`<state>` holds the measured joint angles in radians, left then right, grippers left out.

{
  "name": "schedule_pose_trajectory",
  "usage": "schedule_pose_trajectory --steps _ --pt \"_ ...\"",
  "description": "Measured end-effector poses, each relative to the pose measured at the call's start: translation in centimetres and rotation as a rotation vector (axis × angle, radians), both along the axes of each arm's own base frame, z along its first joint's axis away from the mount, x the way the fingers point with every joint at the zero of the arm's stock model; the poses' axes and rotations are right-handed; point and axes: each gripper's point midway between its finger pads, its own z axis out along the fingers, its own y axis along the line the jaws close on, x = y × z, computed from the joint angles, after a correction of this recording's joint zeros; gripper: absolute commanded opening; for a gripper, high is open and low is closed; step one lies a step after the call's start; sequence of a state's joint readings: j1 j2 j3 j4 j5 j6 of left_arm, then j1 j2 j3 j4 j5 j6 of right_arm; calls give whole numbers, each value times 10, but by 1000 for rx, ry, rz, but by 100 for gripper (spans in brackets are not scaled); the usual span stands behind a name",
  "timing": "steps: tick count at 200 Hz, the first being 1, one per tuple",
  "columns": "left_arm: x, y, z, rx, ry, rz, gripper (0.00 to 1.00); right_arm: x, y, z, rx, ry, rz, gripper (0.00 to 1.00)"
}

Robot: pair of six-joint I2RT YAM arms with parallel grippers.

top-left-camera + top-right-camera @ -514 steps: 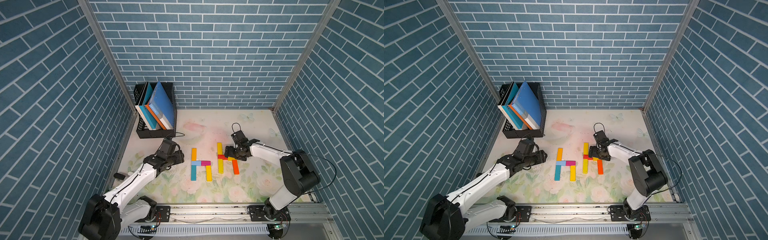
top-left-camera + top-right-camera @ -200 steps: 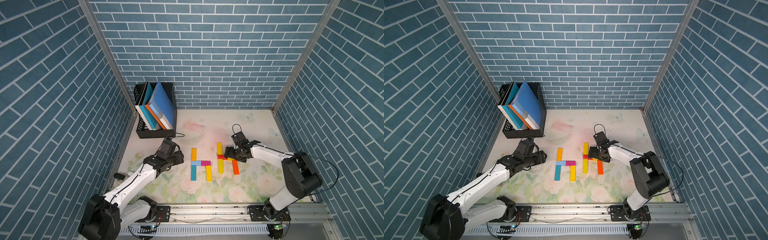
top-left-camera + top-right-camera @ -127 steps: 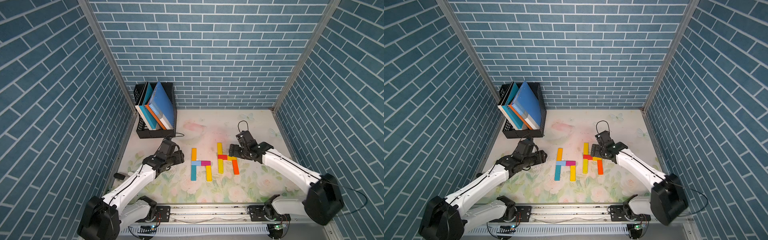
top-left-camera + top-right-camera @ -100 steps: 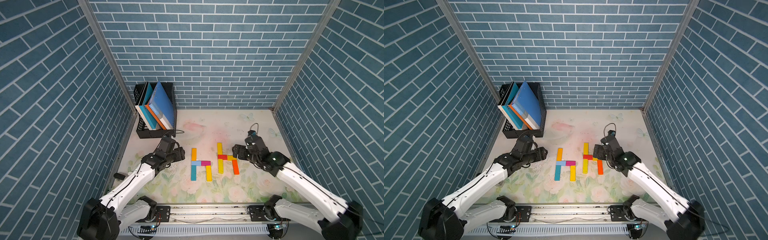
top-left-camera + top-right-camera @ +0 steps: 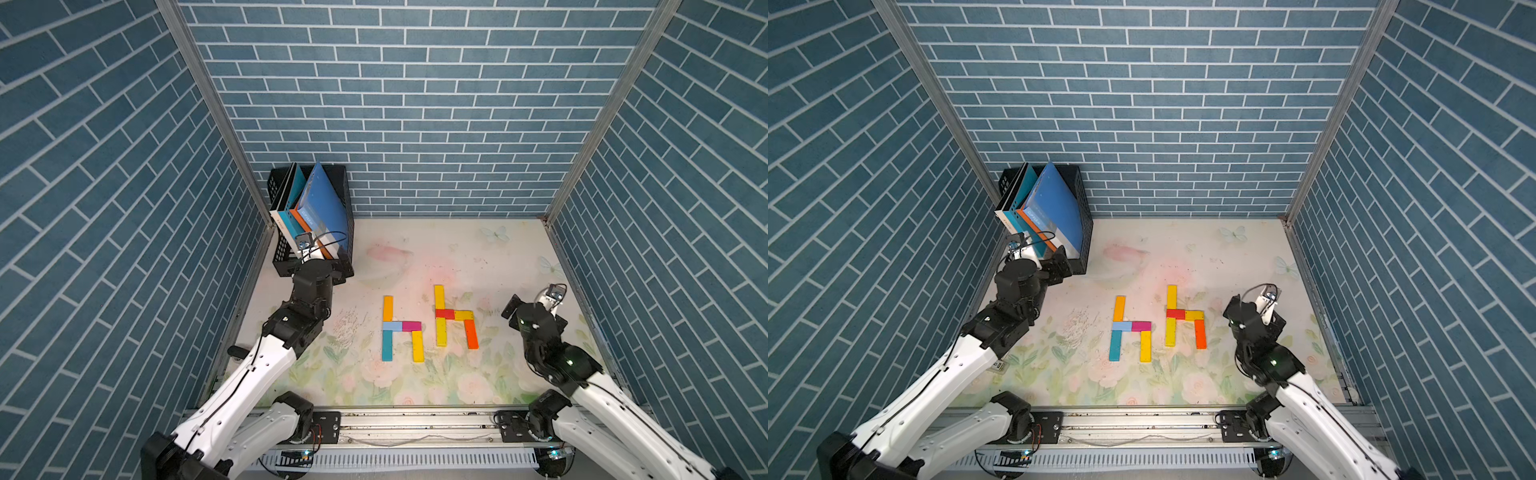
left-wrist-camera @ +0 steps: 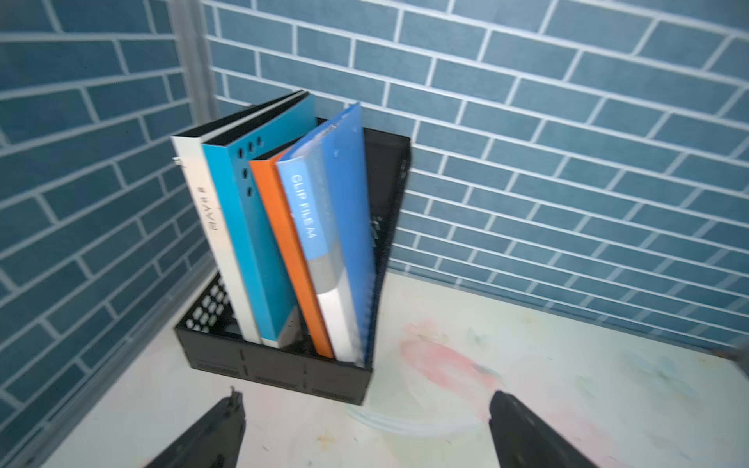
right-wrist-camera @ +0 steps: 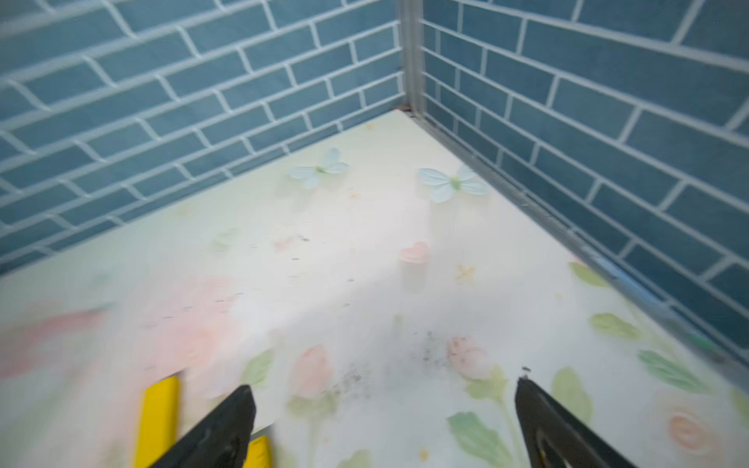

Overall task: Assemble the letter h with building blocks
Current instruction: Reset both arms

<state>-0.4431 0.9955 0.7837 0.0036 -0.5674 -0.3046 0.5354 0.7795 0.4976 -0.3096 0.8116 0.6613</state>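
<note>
The building blocks lie flat mid-table as two letter shapes in both top views. The left shape has an orange block, light blue, magenta, teal and yellow ones. The right shape has a red block, yellow blocks and an orange-red leg. My left gripper stands open and empty, facing the file basket, well left of the blocks. My right gripper is open and empty, right of the right shape, whose yellow block shows beside one finger.
A black file basket holding upright books and folders stands in the back left corner, just ahead of my left gripper. Blue brick walls enclose three sides. A metal rail runs along the table's front edge.
My right arm has drawn back to the right, away from the right shape. My left gripper has opened wide and shifted toward the basket. The blocks have not moved.
</note>
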Motion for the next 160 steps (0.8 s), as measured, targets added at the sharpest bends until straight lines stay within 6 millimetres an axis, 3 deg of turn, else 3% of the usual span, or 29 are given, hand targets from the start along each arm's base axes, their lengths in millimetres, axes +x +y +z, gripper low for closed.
schedule_pose_trajectory --steps 19,48,61,73,94,124,148,160 --pt "12 28 -47 76 67 105 99 4 -35 -26 -104 37 -129 99" --pt "12 70 -123 151 172 220 100 -17 -99 -58 -180 42 -352 98" --pt "3 80 -155 182 219 235 100 -25 -113 -71 -189 53 -388 96" --pt "-5 86 -173 201 241 237 100 -25 -116 -77 -182 45 -369 97" --pt "-8 98 -175 203 203 250 100 -8 -100 -74 -144 -39 -239 100" --pt "4 115 -170 156 142 253 99 22 -80 -65 -111 -141 -109 100" --pt "17 104 -165 141 95 164 100 58 -58 -72 -109 -118 32 100" --pt "21 97 -158 136 48 122 100 78 -48 -65 -111 -128 92 100"
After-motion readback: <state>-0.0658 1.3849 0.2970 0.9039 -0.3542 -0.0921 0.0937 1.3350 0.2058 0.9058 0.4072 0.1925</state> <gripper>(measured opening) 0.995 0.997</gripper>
